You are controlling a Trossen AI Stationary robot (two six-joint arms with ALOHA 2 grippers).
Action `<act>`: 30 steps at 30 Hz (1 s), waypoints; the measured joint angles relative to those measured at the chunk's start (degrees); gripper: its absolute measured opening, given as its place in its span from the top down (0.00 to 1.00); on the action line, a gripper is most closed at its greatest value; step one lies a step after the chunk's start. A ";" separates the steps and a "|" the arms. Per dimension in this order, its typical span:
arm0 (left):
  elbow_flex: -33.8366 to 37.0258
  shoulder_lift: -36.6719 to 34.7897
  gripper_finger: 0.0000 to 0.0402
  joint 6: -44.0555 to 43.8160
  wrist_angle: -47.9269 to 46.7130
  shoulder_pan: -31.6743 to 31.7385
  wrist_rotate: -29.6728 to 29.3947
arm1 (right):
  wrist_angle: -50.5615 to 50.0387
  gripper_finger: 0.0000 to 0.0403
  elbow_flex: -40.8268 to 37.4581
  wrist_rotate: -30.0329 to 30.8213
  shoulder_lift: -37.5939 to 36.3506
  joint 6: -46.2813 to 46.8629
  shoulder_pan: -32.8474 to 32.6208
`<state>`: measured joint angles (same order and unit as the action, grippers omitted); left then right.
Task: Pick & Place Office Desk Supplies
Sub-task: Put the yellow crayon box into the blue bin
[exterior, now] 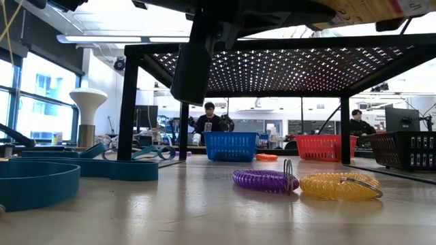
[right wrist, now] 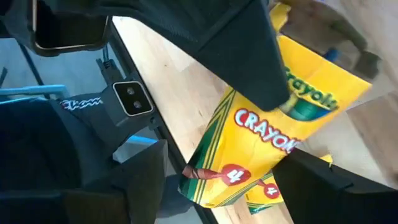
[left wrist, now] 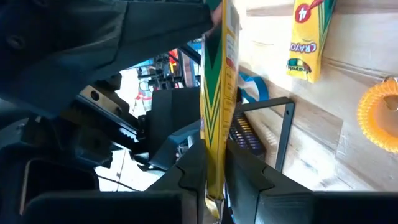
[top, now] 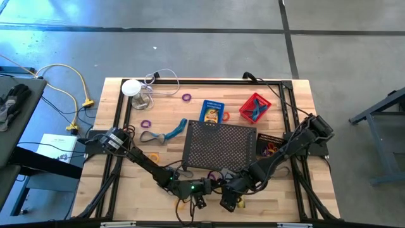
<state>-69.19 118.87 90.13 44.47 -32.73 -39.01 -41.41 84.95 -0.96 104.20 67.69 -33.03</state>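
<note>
Two grippers meet by the mesh tray (top: 218,147) (left gripper (left wrist: 214,180) pinching a crayon box (left wrist: 217,106), right gripper (right wrist: 217,180) released).

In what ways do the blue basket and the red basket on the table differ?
The blue basket sits nearly square to the table edge, while the red basket is turned like a diamond. The blue basket holds something yellow and orange; the red basket holds something blue. The blue one lies more toward the table's middle, the red one toward the right arm's side. Both are small, open baskets beyond the black mesh tray.
</note>
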 joint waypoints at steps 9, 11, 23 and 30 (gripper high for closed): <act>-0.13 -0.07 0.91 -0.29 4.65 -0.77 -4.53 | -1.90 0.34 0.00 9.30 -4.55 8.02 -6.42; -0.11 -0.07 0.91 -2.24 4.67 -1.36 -7.19 | -1.70 0.34 0.04 12.91 -5.25 10.52 -8.96; 0.00 -1.53 0.91 -7.63 8.66 -1.90 -26.15 | -1.75 0.34 0.02 39.12 -5.53 19.43 -23.87; 0.00 -7.13 0.91 -3.61 8.84 2.16 -30.31 | -1.64 0.34 0.02 49.80 -5.51 19.22 -28.58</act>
<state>-69.19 111.74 86.52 53.31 -30.57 -69.32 -43.05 84.97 48.84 98.70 86.91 -61.60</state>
